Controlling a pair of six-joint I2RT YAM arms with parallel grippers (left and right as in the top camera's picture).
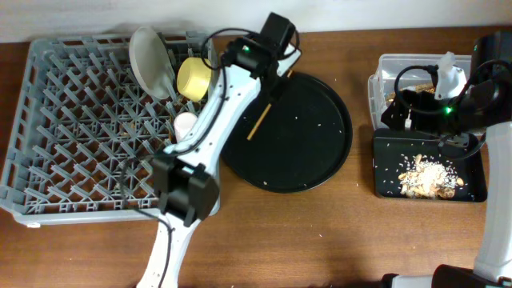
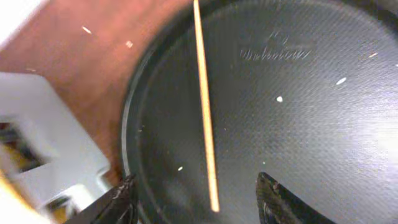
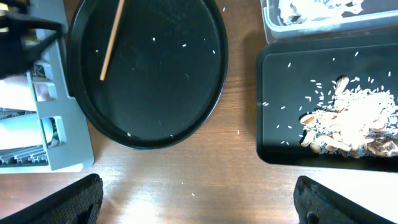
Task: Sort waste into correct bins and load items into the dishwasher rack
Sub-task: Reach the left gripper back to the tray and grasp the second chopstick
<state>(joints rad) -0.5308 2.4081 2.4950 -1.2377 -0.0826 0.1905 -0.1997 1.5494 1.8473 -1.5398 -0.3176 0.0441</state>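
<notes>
Ok, left claw [image 2: 194, 183] wide, gripping nothing; chopstick [image 2: 205, 112] lies btwn its fingers on round tray [image 2: 323, 137]. Risk: thin stick skids on slick tray when I close, so I pinch air. Right claw [image 3: 198, 186] wide, empty.

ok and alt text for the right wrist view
A round black tray holds a single wooden chopstick near its upper left edge. To its right, a flat black rectangular tray holds a pile of beige food scraps, below a clear tub; the open fingers frame the bottom corners.
</notes>
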